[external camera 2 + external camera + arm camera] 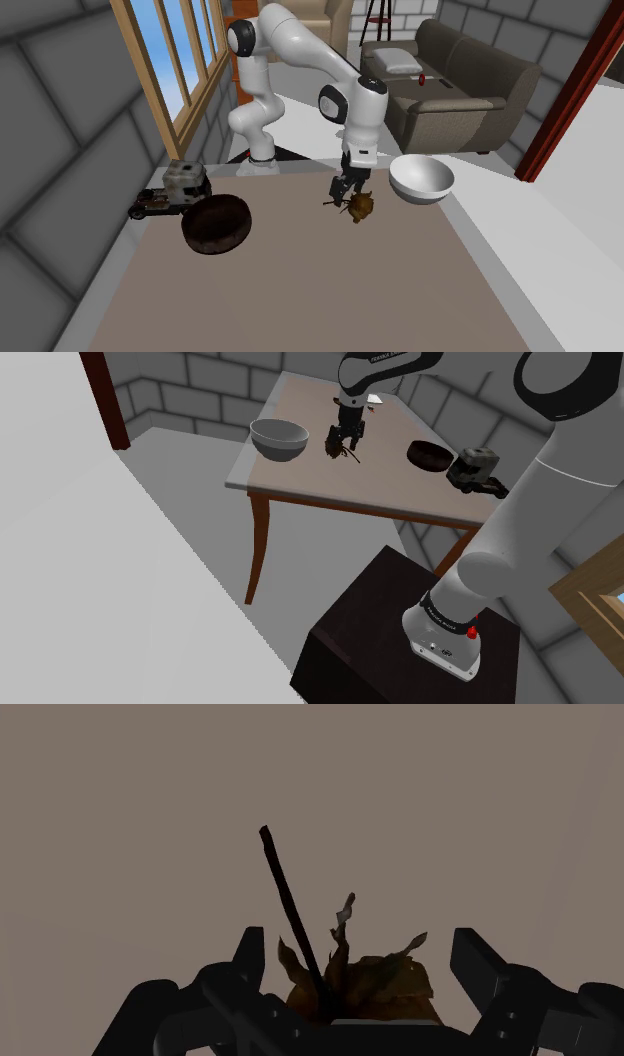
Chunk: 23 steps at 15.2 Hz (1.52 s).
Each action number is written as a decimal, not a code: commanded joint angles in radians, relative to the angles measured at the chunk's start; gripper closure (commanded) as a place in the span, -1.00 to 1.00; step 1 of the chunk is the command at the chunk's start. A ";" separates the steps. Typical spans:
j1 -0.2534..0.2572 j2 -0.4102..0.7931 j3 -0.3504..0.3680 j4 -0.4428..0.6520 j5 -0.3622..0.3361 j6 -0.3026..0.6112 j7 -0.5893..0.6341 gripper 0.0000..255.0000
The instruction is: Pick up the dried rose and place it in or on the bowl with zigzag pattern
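Brown, withered bloom on a thin dark stem: identify as the dried rose [365, 984], sitting between the fingers of the black gripper [358, 942], close up to the palm. Note the fingers [250, 956] spread wide, one on each side of the bloom, with a gap on both sides and no contact with the petals; treat as not clasped. See the stem running out past the fingertips over the grey-brown table [150, 804]. In the shoulder view, find the gripper [343, 440] pointing down over the middle of the table [330, 487], with the rose [335, 449] at its tips; cannot tell whether lying on the surface or raised off it. Locate the light grey bowl [278, 438] near the rose toward that view's left, upright and apart from it. Locate the dark bowl [428, 454] well apart toward that view's right, with a grey-and-black toy truck [478, 470] just beside it. Cannot tell which bowl bears the zigzag pattern. In the second exterior view, confirm the layout reversed: gripper [346, 192] over the rose [361, 207], light grey bowl [421, 178] toward the right, dark bowl [214, 222] and toy truck [170, 190] toward the left, all on the table [350, 290].
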 commanded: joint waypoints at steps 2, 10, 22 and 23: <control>0.000 0.000 0.000 0.000 0.000 0.000 0.000 1.00; 0.000 0.000 0.000 0.000 0.000 0.000 0.000 1.00; 0.002 -0.029 0.002 0.127 0.001 -0.156 -0.011 1.00; 0.002 -0.030 0.002 0.139 0.001 -0.169 -0.012 1.00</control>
